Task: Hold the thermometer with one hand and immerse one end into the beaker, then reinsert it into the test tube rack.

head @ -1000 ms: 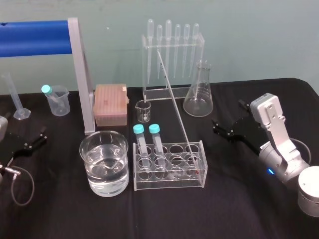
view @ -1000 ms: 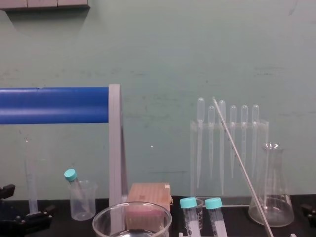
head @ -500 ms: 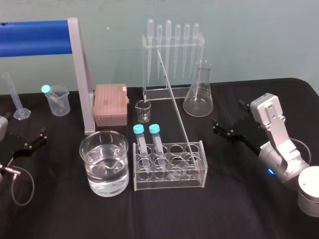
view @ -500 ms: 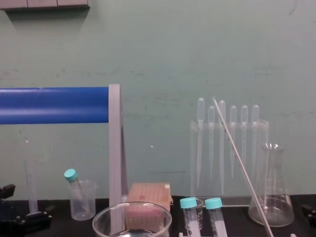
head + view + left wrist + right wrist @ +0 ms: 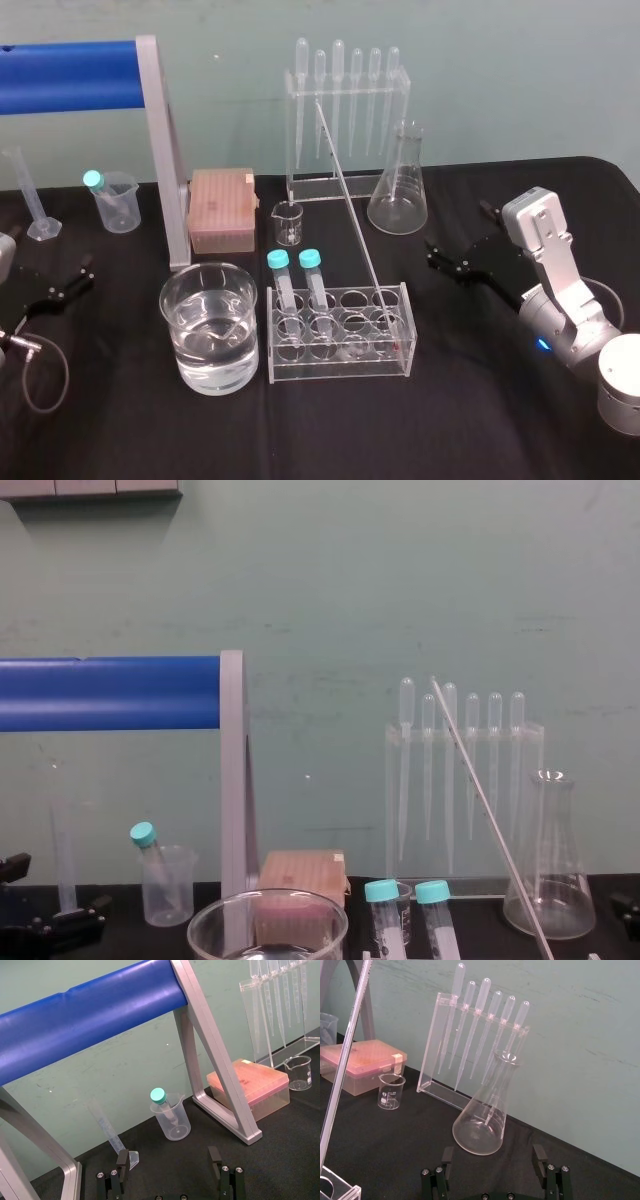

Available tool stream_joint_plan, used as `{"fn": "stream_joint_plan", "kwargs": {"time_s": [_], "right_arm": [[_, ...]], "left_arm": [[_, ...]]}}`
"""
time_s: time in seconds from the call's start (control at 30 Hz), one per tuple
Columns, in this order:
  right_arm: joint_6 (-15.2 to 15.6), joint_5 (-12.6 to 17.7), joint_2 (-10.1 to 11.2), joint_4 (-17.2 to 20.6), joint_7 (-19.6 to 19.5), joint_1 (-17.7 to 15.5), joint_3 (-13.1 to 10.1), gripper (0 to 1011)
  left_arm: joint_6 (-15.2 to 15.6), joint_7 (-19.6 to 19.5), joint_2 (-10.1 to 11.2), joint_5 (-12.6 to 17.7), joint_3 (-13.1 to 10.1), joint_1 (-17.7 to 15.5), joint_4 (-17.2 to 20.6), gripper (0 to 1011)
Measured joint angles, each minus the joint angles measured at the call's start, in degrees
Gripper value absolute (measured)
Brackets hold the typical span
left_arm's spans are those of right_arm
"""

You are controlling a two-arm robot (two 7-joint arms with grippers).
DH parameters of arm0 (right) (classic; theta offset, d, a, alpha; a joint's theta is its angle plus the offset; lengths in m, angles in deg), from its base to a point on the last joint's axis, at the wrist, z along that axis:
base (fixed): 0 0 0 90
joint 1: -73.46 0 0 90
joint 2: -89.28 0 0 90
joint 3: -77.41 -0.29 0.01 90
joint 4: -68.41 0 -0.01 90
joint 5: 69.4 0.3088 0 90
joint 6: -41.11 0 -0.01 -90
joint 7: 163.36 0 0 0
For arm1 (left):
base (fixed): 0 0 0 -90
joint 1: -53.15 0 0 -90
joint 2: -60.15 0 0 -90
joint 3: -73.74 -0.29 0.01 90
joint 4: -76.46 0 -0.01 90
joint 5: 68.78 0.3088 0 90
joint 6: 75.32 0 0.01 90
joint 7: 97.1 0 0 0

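Observation:
The thermometer (image 5: 352,210) leans in the back right hole of the clear test tube rack (image 5: 340,362), red tip down and top tilted toward the pipettes; it also shows as a slanted rod (image 5: 490,820) (image 5: 345,1060). The water-filled beaker (image 5: 210,325) stands just left of the rack, its rim (image 5: 265,900) low in the chest view. My right gripper (image 5: 455,230) (image 5: 493,1155) hovers open right of the rack, holding nothing and pointing toward the conical flask. My left gripper (image 5: 68,278) (image 5: 168,1160) rests open at the table's left edge.
Two teal-capped tubes (image 5: 295,275) stand in the rack. Behind it are a pipette stand (image 5: 345,120), a conical flask (image 5: 398,190), a small glass beaker (image 5: 288,222) and a pink tip box (image 5: 222,208). A blue-barred grey frame (image 5: 165,150), a plastic beaker (image 5: 115,200) and a cylinder (image 5: 35,200) stand at left.

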Motion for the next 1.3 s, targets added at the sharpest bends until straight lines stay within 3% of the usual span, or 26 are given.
{"fn": "stream_joint_plan", "kwargs": {"time_s": [0.63,0.8,0.87,0.97,1.1,1.3], "right_arm": [[0.0,0.5,-0.1,0.0,0.4,-0.1,-0.6,1002],[-0.2,4.8,-0.6,1.3,2.6,-1.2,-3.5,1002],[-0.5,8.6,-0.9,3.3,4.3,-2.3,-6.1,1003],[-0.6,10.4,-1.1,4.6,5.1,-2.8,-7.4,1003],[-0.8,15.5,-2.2,9.6,7.6,-4.1,-10.6,1003],[-0.7,17.5,-4.5,13.2,10.0,-3.7,-11.0,1003]], "left_arm": [[0.0,0.0,0.0,0.0,0.0,0.0,0.0,1008],[0.0,0.0,0.0,0.0,0.0,0.0,0.0,1008],[0.0,0.0,0.0,0.0,0.0,0.0,0.0,1008],[0.0,0.0,0.0,0.0,0.0,0.0,0.0,1008],[0.0,0.0,0.0,0.0,0.0,0.0,0.0,1008],[0.0,0.0,0.0,0.0,0.0,0.0,0.0,1008]]}}
